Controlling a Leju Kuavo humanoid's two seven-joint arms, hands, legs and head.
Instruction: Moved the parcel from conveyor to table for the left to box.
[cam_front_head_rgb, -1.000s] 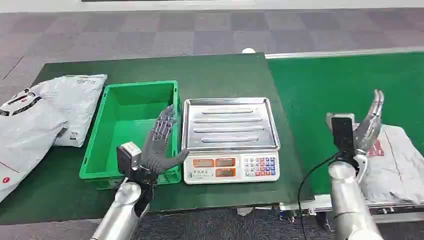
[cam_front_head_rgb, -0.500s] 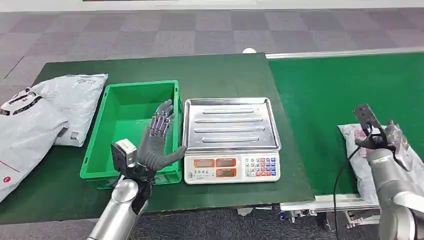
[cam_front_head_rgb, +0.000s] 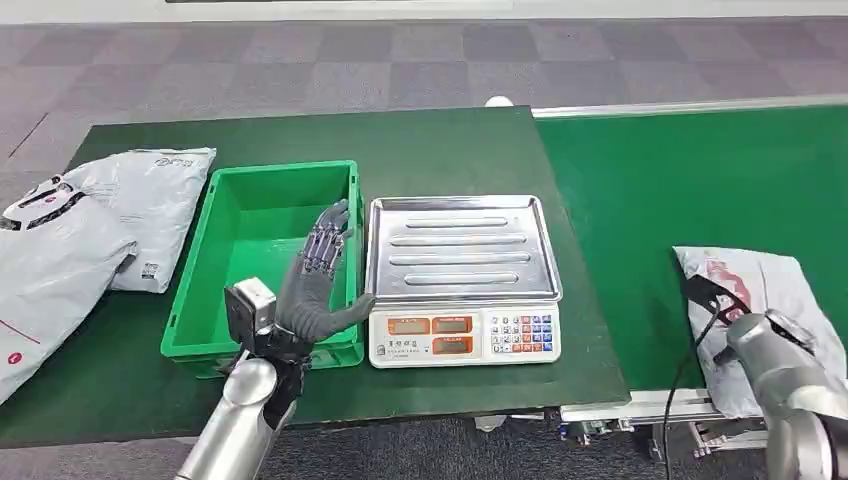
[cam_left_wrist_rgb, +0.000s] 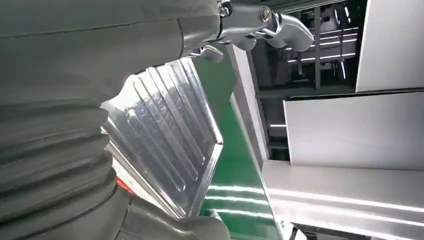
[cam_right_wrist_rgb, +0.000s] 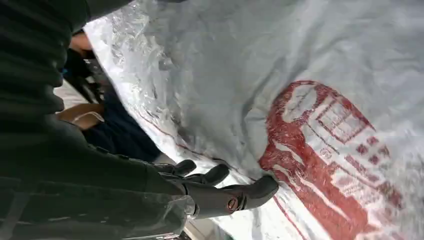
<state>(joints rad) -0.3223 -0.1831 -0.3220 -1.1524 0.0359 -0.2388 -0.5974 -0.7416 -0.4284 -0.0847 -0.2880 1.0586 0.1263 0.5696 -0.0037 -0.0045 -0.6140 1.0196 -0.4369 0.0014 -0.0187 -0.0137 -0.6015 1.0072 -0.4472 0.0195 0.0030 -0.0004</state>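
Comparing the head view with the frames from a second before, we found that our right arm had dropped from a raised pose, fingers up above the conveyor (cam_front_head_rgb: 690, 180), to a low position over the parcel (cam_front_head_rgb: 765, 295). We judged this to be the reach for the pick; the lift to the table (cam_front_head_rgb: 440, 150) was not yet done. In the right wrist view, the right hand (cam_right_wrist_rgb: 220, 192) lay with its dark fingers (cam_right_wrist_rgb: 252, 192) extended side by side, tips touching the grey plastic beside the red print; we could not tell whether anything was pinched. The parcel lay flat on the conveyor near its front edge, well apart from the scale (cam_front_head_rgb: 460, 275). Its long axis ran roughly front to back, slightly slanted, with the printed end toward the scale side. The left hand (cam_front_head_rgb: 315, 285) stood upright with fingers spread over the green bin (cam_front_head_rgb: 200, 270), holding nothing.
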